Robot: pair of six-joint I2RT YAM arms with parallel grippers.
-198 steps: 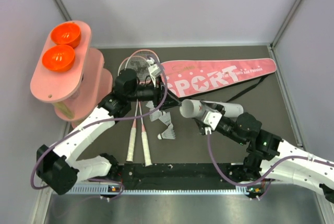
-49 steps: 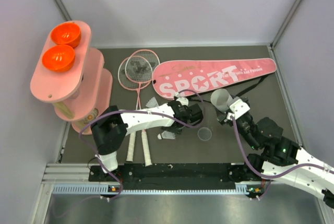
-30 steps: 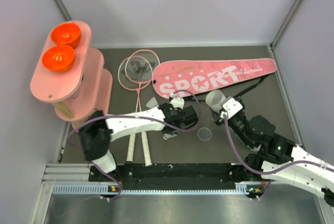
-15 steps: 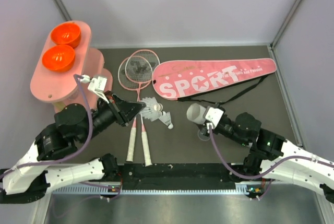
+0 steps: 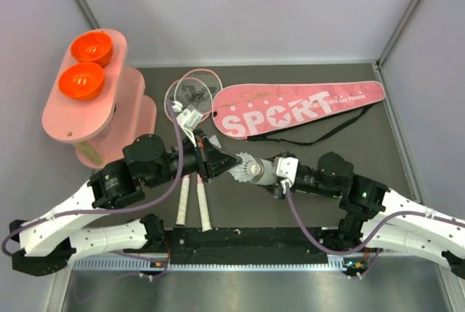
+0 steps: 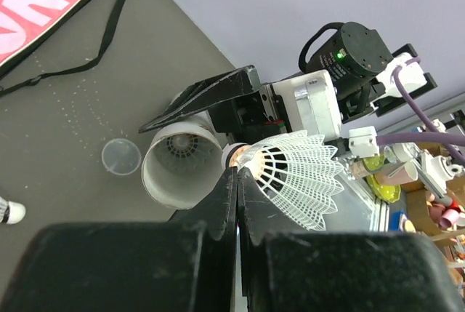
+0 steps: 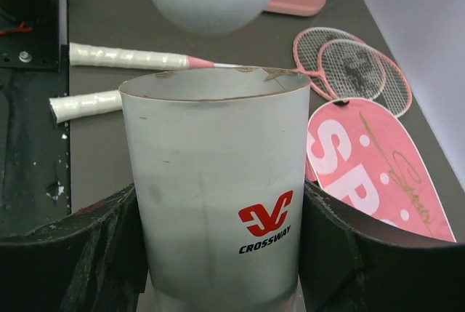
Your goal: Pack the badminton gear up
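White cardboard forms the tube (image 7: 218, 166), which the right gripper (image 7: 218, 257) clamps across its body with fingers spread to the tube's width, above the near-centre of the table (image 5: 363, 145). The tube's long axis runs left to right, with the open mouth toward the left arm.

The left gripper (image 6: 237, 181) has its fingers pressed together on a white feather shuttlecock (image 6: 301, 177), pinching it by the skirt. In the left wrist view the cork lies just beside the tube rim, outside the mouth. The skirt flares off to one side, so the shuttlecock's axis is not in line with the bore. A ribbed shape deep in the bore is probably another shuttlecock (image 6: 179, 149).

The coming move calls for carrying the cork across to the mouth centre, then feeding along the bore. The left arm is the nearer one and should travel, while the right presents the mouth.

A clear cap (image 6: 121, 156) lies on the table below. Farther back, the rackets (image 5: 190, 97) and the pink bag (image 5: 298, 108) lie flat, unpacked.
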